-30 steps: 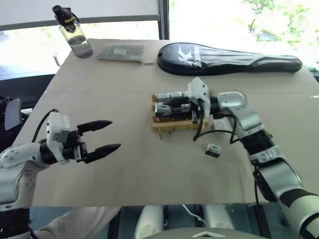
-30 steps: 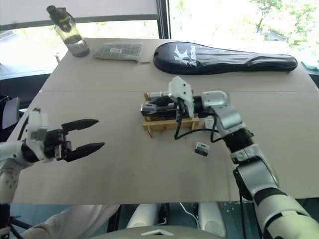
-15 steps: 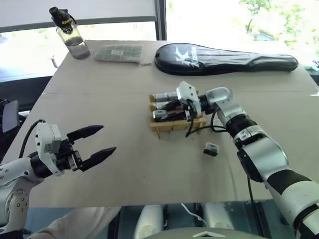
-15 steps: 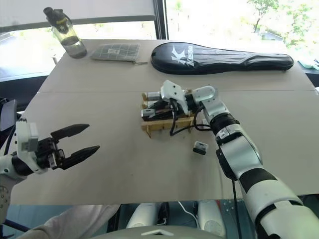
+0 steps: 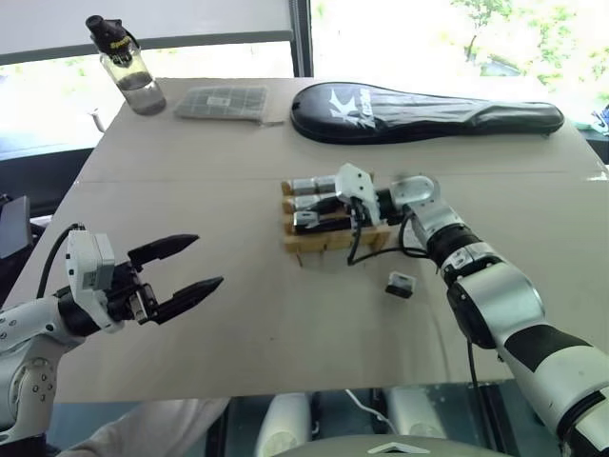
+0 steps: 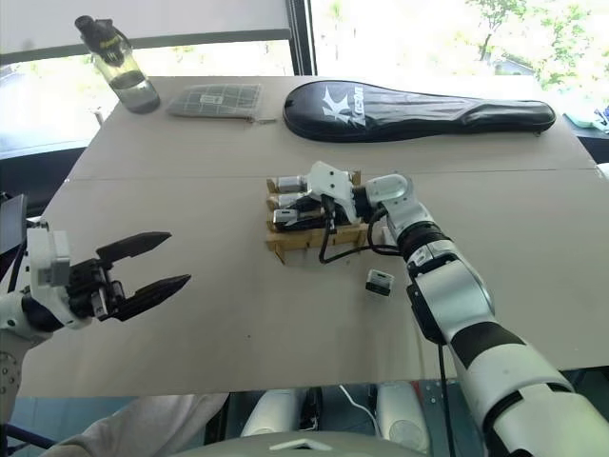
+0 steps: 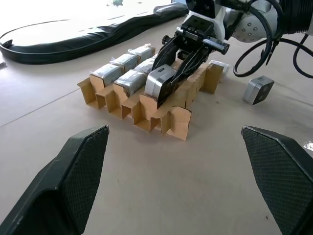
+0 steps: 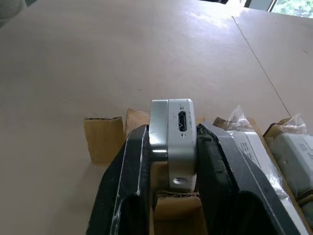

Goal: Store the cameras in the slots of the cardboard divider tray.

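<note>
Over the cardboard divider tray (image 7: 161, 105), I've brought my right gripper (image 8: 168, 147) lower, fingers pinching a camera (image 7: 159, 82) now seemingly entering a front slot (seating unclear), one camera (image 5: 401, 285) loose just beside the tray, left gripper (image 5: 186, 267) spread, idle.

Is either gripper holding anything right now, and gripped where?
The right gripper holds a camera by its two broad side faces, over the tray. The left gripper is open and empty.
</note>
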Robot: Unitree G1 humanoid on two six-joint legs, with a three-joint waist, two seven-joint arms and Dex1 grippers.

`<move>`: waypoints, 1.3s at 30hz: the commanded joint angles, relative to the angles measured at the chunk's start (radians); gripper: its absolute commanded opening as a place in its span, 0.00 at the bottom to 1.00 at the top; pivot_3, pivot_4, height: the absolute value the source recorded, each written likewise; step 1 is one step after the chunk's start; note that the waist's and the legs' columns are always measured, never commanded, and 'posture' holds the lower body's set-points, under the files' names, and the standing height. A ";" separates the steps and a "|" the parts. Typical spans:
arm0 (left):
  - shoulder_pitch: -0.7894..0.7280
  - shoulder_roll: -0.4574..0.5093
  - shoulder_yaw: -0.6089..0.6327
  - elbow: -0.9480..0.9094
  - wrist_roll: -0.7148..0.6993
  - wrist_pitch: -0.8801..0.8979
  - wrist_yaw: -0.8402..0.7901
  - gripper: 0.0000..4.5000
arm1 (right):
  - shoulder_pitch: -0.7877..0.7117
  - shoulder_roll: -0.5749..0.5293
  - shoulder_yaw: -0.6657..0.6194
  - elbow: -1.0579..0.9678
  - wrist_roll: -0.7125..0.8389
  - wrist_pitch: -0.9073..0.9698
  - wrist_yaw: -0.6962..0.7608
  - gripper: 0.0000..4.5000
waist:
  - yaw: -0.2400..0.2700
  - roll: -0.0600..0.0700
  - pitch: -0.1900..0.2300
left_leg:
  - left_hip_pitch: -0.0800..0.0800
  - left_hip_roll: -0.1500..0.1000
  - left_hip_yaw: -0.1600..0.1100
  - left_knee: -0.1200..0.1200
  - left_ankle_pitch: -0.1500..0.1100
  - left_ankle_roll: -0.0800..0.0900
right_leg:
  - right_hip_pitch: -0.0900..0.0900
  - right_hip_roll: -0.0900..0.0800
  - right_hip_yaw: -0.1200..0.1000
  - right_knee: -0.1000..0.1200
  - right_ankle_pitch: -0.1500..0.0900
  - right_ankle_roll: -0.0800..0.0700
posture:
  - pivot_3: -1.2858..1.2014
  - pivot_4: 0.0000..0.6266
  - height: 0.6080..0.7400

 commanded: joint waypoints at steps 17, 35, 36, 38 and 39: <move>0.003 0.001 0.014 -0.049 -0.013 0.003 0.018 1.00 | -0.044 0.024 -0.032 0.025 -0.069 -0.023 0.032 0.18 | -0.001 0.000 0.000 | 0.002 0.000 0.000 -0.008 0.001 -0.002 | 0.000 0.000 -0.001 -0.004 0.000 0.000 | 0.52 0.24 1.00; -0.041 -0.011 -0.024 -0.020 -0.002 -0.011 0.021 1.00 | -0.044 0.002 -0.076 0.008 -0.051 0.001 0.030 0.85 | -0.010 0.001 0.000 | 0.002 0.000 0.000 -0.009 0.002 -0.003 | 0.000 0.000 -0.001 -0.003 0.000 0.000 | 0.52 0.24 1.00; -0.039 -0.014 -0.027 -0.022 -0.001 -0.014 0.024 1.00 | -0.046 0.000 -0.079 0.007 -0.048 0.005 0.033 0.85 | -0.010 0.000 0.000 | 0.002 0.000 0.000 -0.009 0.002 -0.003 | 0.000 -0.001 -0.001 -0.003 0.000 0.000 | 0.52 0.24 1.00; -0.038 -0.019 -0.030 -0.023 0.000 -0.016 0.026 1.00 | -0.045 -0.005 -0.075 0.004 -0.051 -0.002 0.042 0.85 | -0.011 0.000 0.000 | 0.002 0.000 0.000 -0.009 0.002 -0.003 | 0.000 -0.001 -0.001 -0.003 0.000 0.000 | 0.52 0.24 1.00; -0.039 -0.021 -0.032 -0.023 0.001 -0.017 0.027 1.00 | -0.043 -0.007 -0.072 0.003 -0.055 -0.008 0.046 0.85 | -0.012 0.000 0.000 | 0.002 0.000 0.000 -0.009 0.002 -0.003 | 0.000 -0.001 -0.001 -0.003 0.000 0.000 | 0.52 0.24 1.00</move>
